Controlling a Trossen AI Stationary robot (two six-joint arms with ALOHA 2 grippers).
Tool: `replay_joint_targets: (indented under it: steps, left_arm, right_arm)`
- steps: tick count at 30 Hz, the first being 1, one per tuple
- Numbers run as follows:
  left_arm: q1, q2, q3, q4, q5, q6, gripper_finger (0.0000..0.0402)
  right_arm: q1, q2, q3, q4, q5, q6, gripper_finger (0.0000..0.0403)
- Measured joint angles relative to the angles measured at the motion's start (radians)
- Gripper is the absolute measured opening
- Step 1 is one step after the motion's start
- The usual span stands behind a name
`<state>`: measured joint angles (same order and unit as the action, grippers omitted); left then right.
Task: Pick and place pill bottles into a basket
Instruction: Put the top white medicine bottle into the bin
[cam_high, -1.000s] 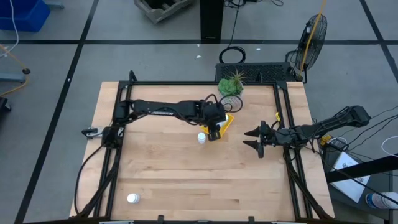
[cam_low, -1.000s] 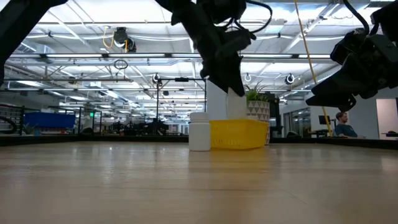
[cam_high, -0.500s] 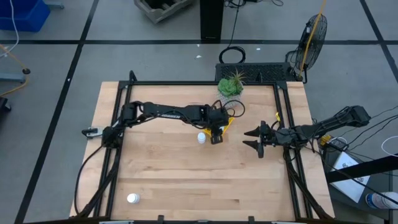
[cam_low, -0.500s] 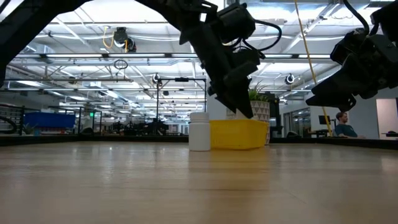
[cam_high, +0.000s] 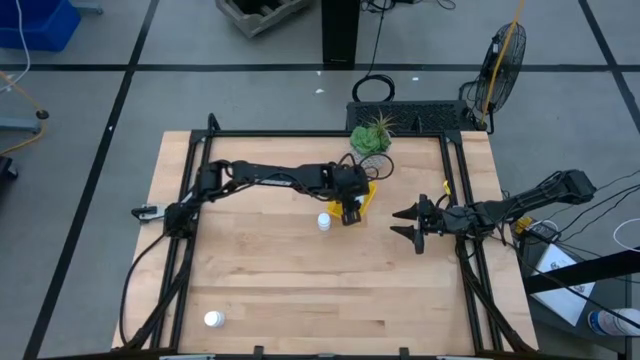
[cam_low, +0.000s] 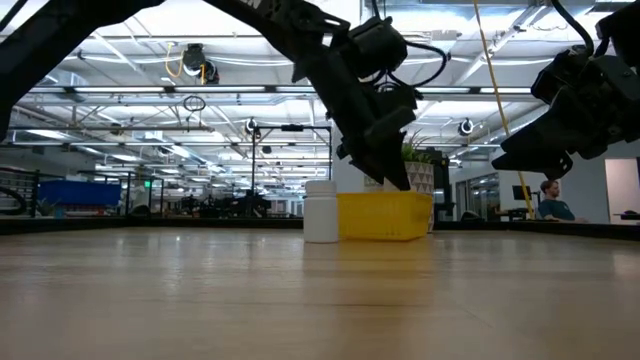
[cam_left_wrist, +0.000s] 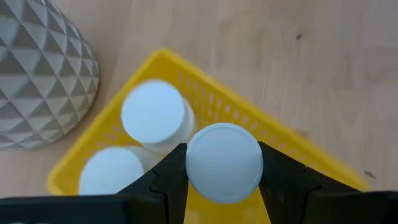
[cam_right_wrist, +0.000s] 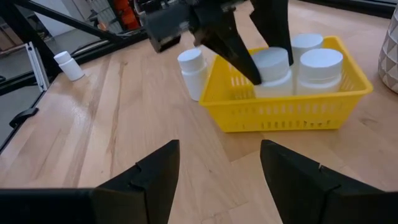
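Note:
The yellow basket (cam_high: 367, 196) sits near the table's middle, beside a potted plant (cam_high: 372, 139). It holds three white pill bottles in the right wrist view: two standing free (cam_right_wrist: 321, 64) (cam_right_wrist: 306, 43) and one (cam_right_wrist: 271, 65) between my left gripper's fingers. My left gripper (cam_high: 349, 212) hangs over the basket's near-left end, shut on that bottle. Another bottle (cam_high: 324, 221) stands on its base on the table just left of the basket. One more (cam_high: 213, 319) stands near the near-left corner. My right gripper (cam_high: 405, 223) is open and empty, right of the basket. My left gripper pinches the bottle's white cap (cam_left_wrist: 224, 163) between its two fingers (cam_left_wrist: 171, 177), one on each side. The fingers come from above, slanting down. The bottle is upright inside the basket, its top level with the other bottles; whether its base rests on the basket floor I cannot tell.
The pale faceted pot (cam_left_wrist: 37, 74) with the spiky plant stands just beyond the basket's far end. Black rails (cam_high: 455, 190) run along the table's left and right sides. Bare wood (cam_high: 300, 280) lies toward the near edge.
My left gripper has come down from above the basket to the basket's rim and has tipped, its fingers now slanting down into the basket. The bottle beside the basket has stayed in place.

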<state>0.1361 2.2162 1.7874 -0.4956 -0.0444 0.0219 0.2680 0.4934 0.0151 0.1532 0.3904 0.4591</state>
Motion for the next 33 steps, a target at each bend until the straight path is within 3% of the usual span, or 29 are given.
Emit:
replay_joint_targets:
  steps: [16,24,33]
  left_arm:
    - [-0.001,0.002,0.0,0.012,0.017,0.001,0.0162]
    - [-0.001,0.002,0.0,0.026,0.017,0.0,0.0224]
    - [-0.001,0.002,0.0,0.021,0.018,0.0,0.0232]
  right_arm:
    - [0.0,0.0,0.0,0.0,0.0,0.0,0.0215]
    - [0.0,0.0,0.0,0.0,0.0,0.0,0.0215]
    - [0.0,0.0,0.0,0.0,0.0,0.0,0.0215]
